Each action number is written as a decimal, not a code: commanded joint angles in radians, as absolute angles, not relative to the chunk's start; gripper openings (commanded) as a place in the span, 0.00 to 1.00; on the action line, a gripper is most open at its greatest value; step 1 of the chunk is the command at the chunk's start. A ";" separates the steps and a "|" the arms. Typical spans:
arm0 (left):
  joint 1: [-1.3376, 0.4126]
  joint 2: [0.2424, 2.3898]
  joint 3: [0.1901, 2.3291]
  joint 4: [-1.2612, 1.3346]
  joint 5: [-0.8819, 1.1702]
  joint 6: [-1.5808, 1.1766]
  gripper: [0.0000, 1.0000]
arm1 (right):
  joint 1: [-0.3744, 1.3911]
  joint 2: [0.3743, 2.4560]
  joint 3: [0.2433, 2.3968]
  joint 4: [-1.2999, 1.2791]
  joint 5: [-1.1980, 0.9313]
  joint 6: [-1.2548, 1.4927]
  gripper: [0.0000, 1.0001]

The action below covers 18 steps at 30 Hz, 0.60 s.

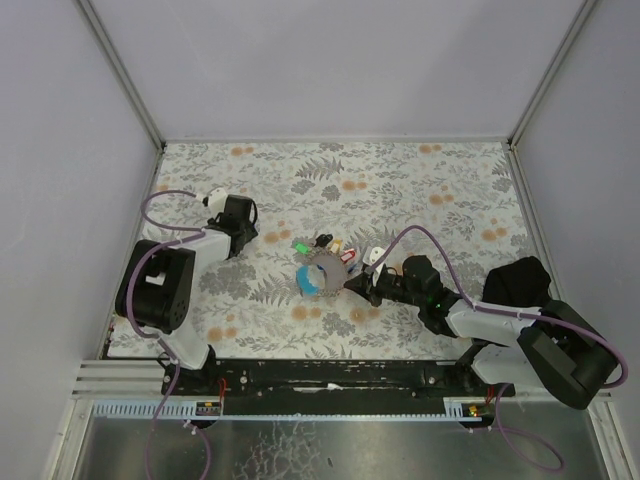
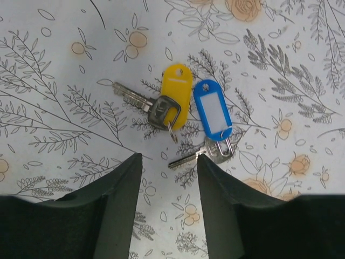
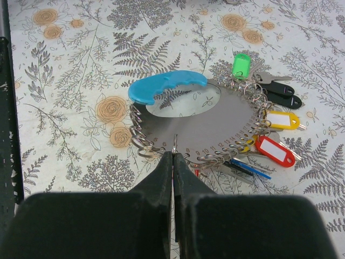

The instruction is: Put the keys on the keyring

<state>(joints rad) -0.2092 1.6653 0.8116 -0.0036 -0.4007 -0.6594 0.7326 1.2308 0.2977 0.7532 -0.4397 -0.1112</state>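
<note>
Right wrist: end effector [image 3: 173,154] on keyring [image 3: 215,125]

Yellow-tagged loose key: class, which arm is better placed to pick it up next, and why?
Left. The left end effector hangs open near the yellow-tagged key; the right end effector is shut on the keyring.

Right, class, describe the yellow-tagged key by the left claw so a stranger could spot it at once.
On the flowered tabletop, look just ahead of the left claw. The yellow-tagged key lies there beside a blue-tagged key; its tag is plain yellow, the other's has a white label.
</note>
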 commanded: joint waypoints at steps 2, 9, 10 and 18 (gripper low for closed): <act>-0.187 1.714 0.872 -0.028 -0.451 -0.672 0.40 | 0.729 1.224 0.315 0.822 -0.475 -0.104 0.00; -0.186 1.769 0.926 -0.058 -0.476 -0.661 0.32 | 0.729 1.233 0.326 0.806 -0.488 -0.106 0.00; -0.187 1.774 0.929 -0.058 -0.478 -0.659 0.31 | 0.728 1.235 0.328 0.804 -0.489 -0.107 0.00; -0.186 1.793 0.953 -0.088 -0.501 -0.658 0.22 | 0.729 1.245 0.343 0.780 -0.501 -0.112 0.00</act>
